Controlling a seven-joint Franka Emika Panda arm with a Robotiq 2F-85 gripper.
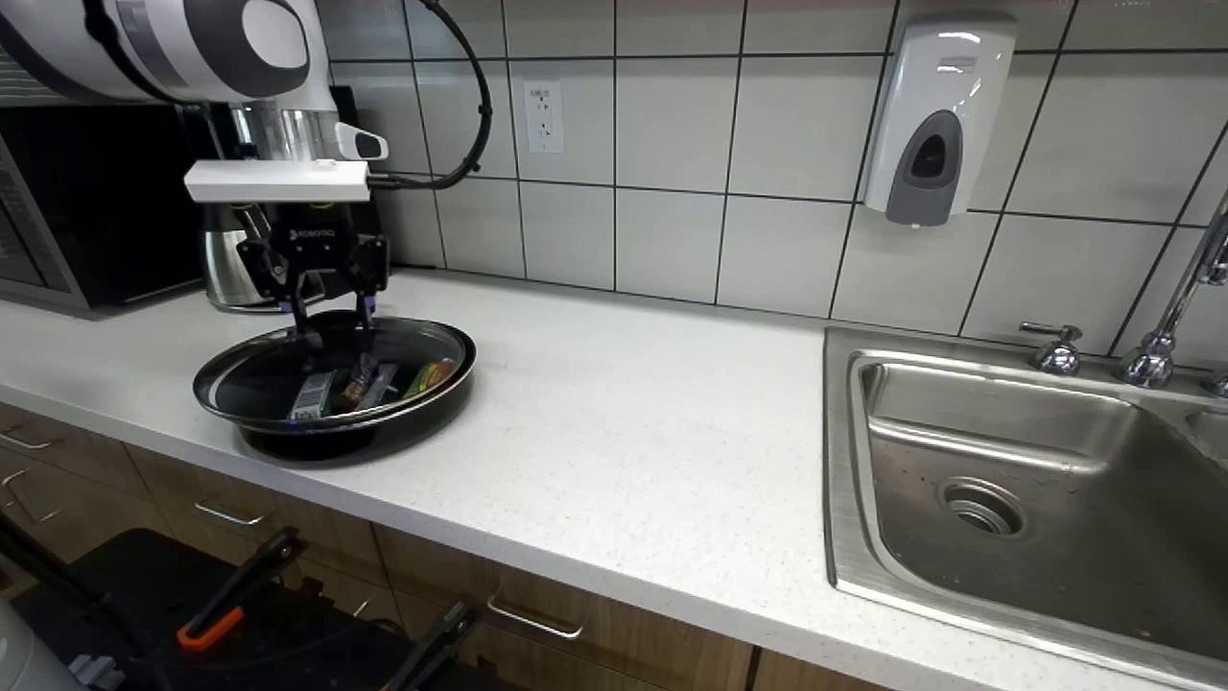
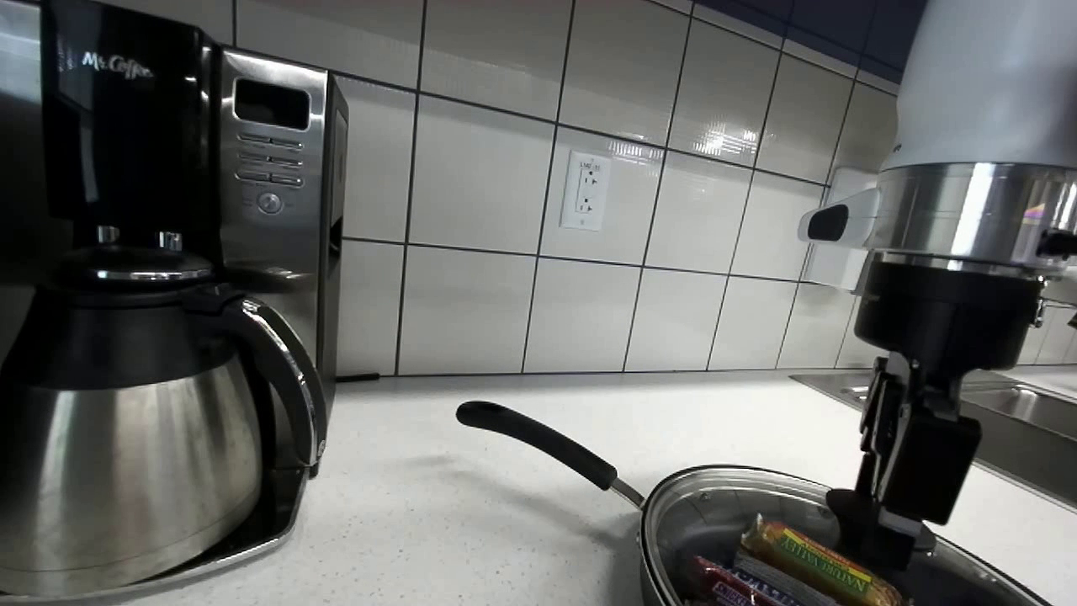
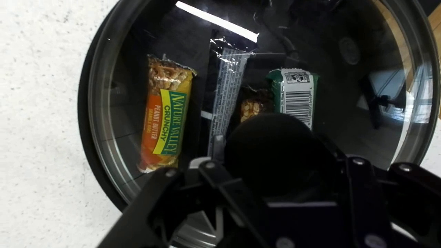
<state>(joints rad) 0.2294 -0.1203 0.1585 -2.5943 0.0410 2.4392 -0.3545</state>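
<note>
Lid: round, clear glass with a shiny rim, lying over a shallow, round, black frying pan near the front edge of a white speckled countertop. Whether the rim sits flush or slightly raised is hard to judge.
Knob: black, rounded, in the middle of the lid. It stands up from the glass, which is probably why it is grasped; a central hold should keep the wide disc balanced.
Gripper: black, two-fingered, pointing straight down. Its fingers are part-way apart, one on each side of the knob and apparently gripping it, so the knob seems to set the gap.
Handle: long, curved, black, reaching from the pan toward a white tiled wall, likely so that it does not jut past the counter's front.
Granola bar: in a yellow, orange and green wrapper, seen through the glass. Beside it lie a slim grey printed wrapper, a brown bar partly hidden by the knob, and a green-and-white barcoded packet. The pan appears to contain them all.
Coffee maker: black and steel, holding a steel carafe, apart from the pan.
</note>
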